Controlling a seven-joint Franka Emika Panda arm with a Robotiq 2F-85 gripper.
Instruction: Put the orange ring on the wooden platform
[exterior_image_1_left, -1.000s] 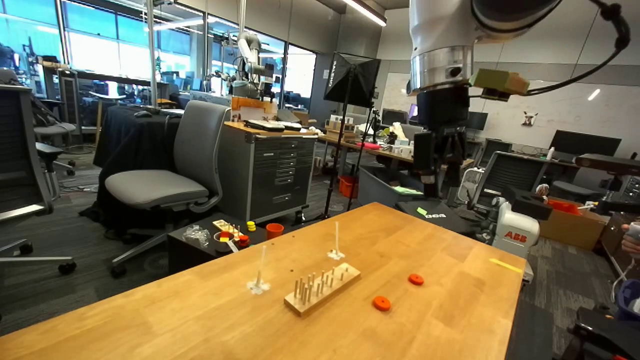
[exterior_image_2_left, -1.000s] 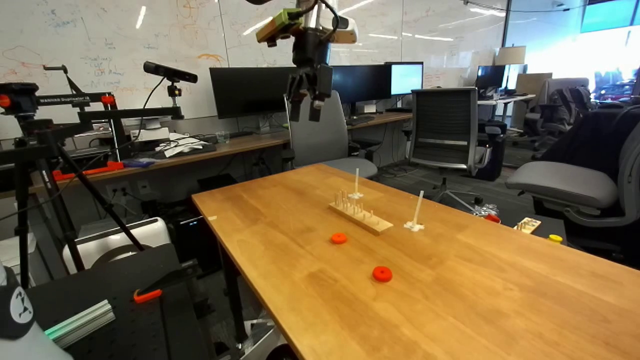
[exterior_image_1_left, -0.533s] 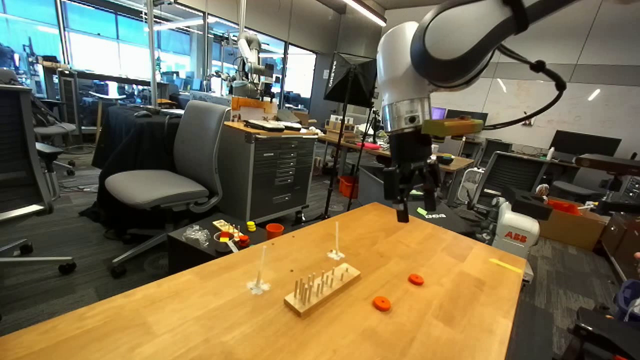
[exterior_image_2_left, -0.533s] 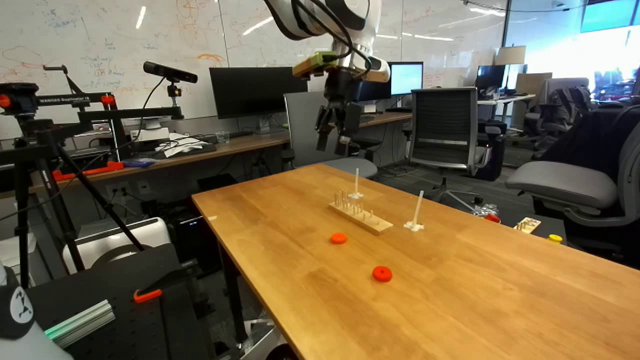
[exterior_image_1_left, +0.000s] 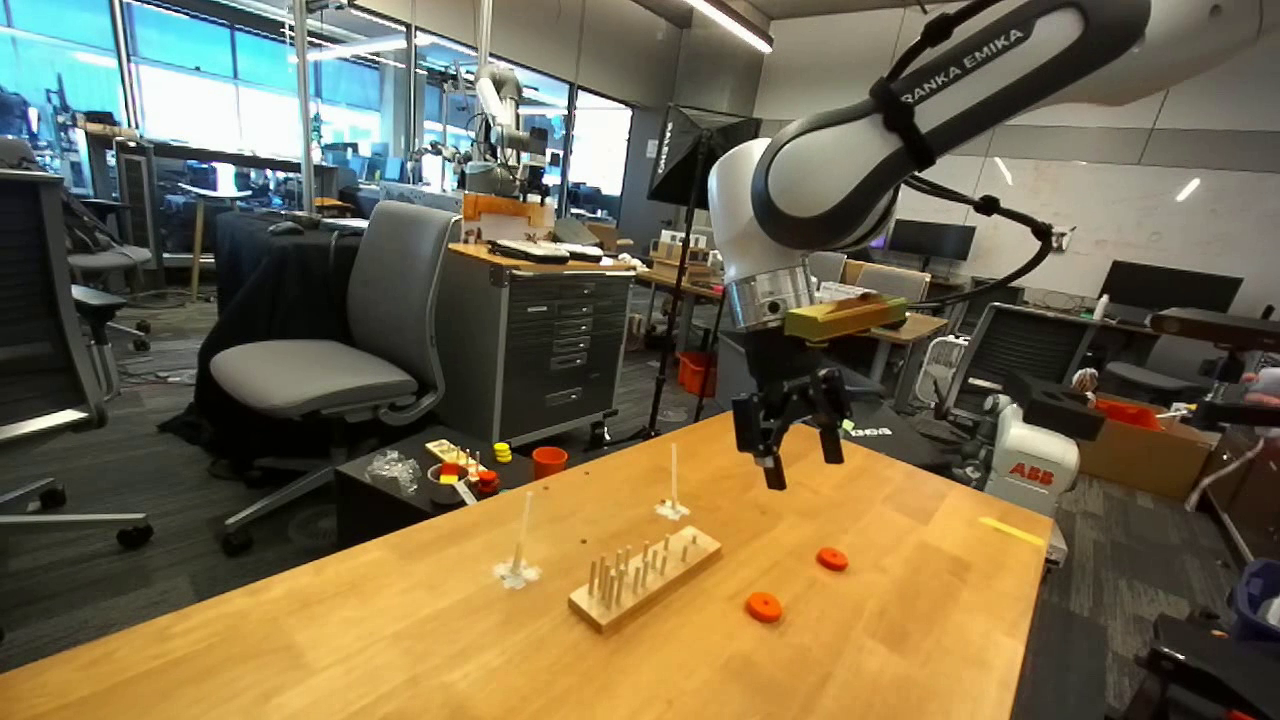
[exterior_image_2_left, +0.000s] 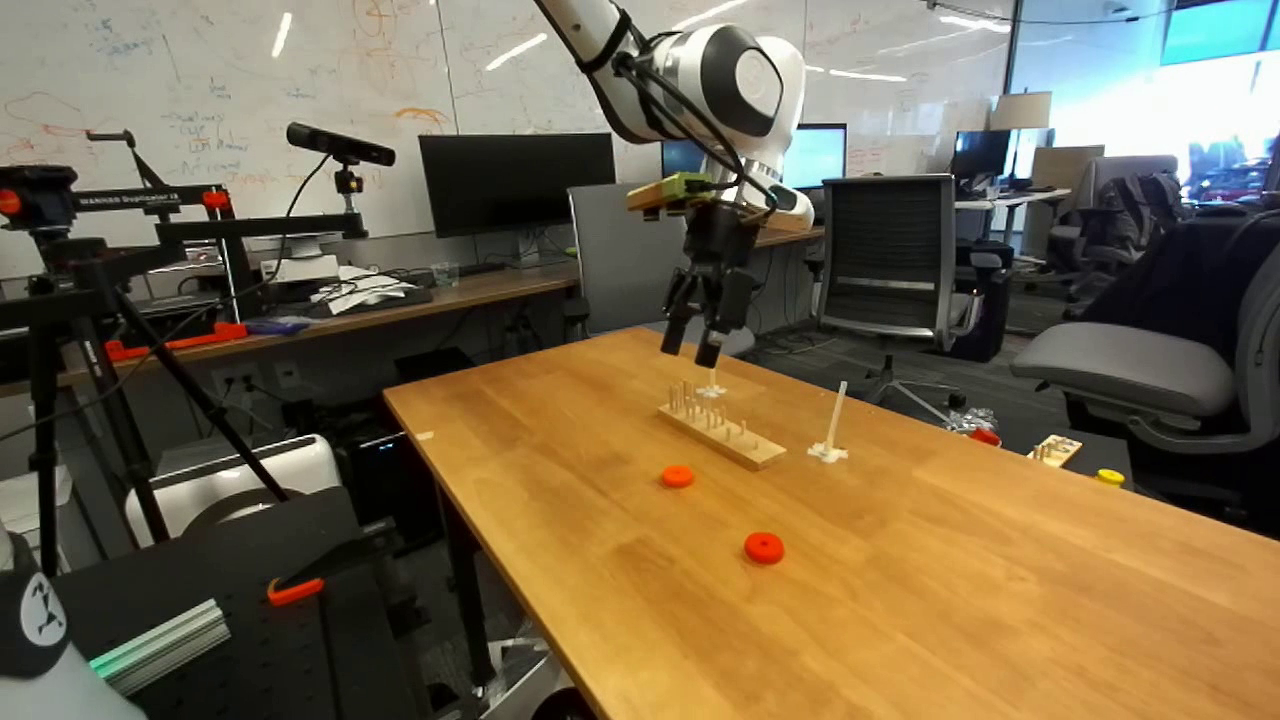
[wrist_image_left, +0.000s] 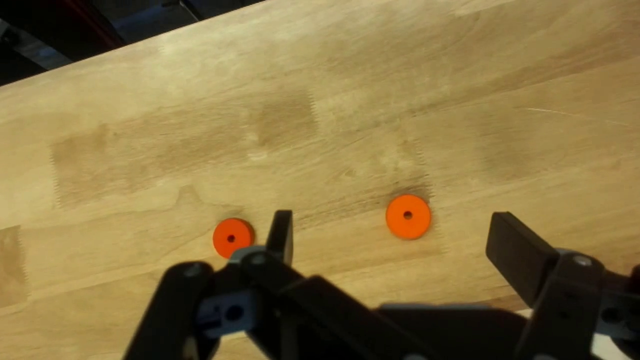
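Above the tabletop, holding the hand spread wide, with only air between its jaws. Can count one orange ring, one redder ring, one pegged wooden platform and two thin rods. Can see the orange ring lying flat near the platform, bright and round, with a small dark centre hole.

A red disc with a central hole lies on the counter, where two thin rods stand, a white patch at each foot. A yellow strip lies near the counter's edge. In an exterior view, an orange cup and stacked yellow discs sit on a low black stand near a grey office chair and a tool cabinet. In an exterior view, a scribbled whiteboard stretches behind a dark monitor
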